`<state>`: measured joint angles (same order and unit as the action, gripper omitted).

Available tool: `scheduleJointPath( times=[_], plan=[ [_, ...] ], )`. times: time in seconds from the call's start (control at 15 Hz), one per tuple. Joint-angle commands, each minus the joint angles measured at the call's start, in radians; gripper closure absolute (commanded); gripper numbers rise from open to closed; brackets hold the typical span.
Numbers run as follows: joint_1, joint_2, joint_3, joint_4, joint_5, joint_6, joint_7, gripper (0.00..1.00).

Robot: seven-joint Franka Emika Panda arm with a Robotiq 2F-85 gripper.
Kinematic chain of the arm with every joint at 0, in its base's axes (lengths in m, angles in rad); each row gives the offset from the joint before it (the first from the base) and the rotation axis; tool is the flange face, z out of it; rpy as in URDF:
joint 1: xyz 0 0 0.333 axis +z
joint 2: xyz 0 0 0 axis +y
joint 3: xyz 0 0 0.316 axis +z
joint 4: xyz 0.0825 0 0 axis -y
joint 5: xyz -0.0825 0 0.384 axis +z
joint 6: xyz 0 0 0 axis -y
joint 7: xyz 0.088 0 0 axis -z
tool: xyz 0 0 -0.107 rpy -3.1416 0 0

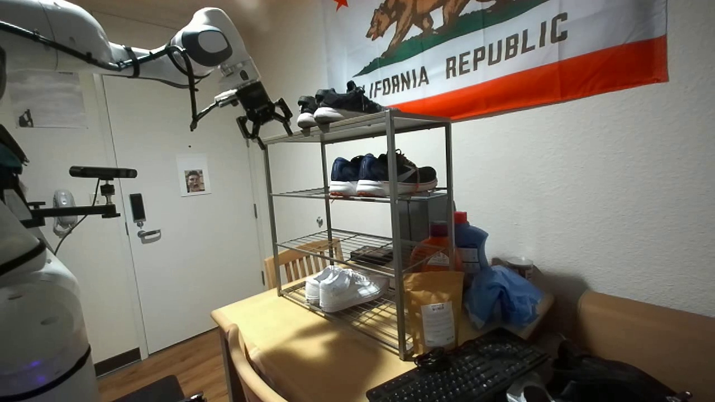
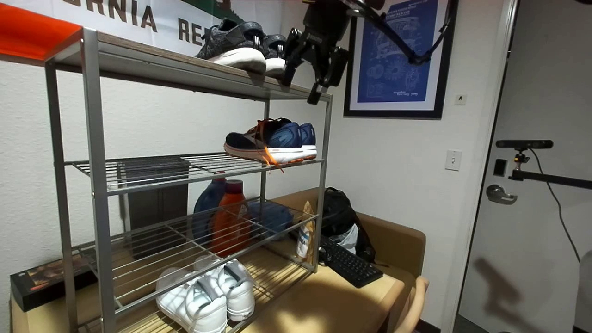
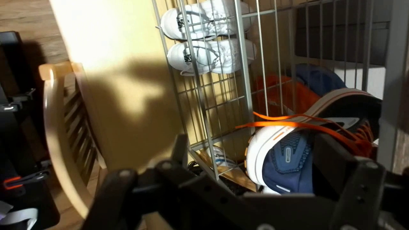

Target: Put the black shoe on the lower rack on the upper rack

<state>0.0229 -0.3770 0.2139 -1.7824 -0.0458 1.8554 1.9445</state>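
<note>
Hanging near the edge of the upper rack (image 2: 152, 52), the single gripper (image 1: 276, 138) has its jaws spread wide with nothing between them, near two black shoes (image 1: 342, 103) that sit side by side on that rack; which of the pair is the task's own cannot be told. Of the four tiers on the shelving unit (image 1: 396, 234), the lower rack (image 2: 194, 180), second down, carries two blue sneakers (image 2: 282, 137), and the bottom tier (image 1: 357, 333) holds two white sneakers (image 1: 346, 291). Behind the unit in an exterior view stand one orange bottle (image 2: 232, 203) and one blue bottle (image 2: 206, 200).
</note>
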Motion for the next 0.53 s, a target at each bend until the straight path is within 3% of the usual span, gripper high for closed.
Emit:
scheduleJointPath(
  times=[0.0,0.47],
  plan=[
    [0.007,0.021,0.012,0.015,-0.018,-0.083,-0.027,0.0],
    [0.014,0.028,0.01,0.006,-0.008,-0.081,-0.038,0.0]
  ],
)
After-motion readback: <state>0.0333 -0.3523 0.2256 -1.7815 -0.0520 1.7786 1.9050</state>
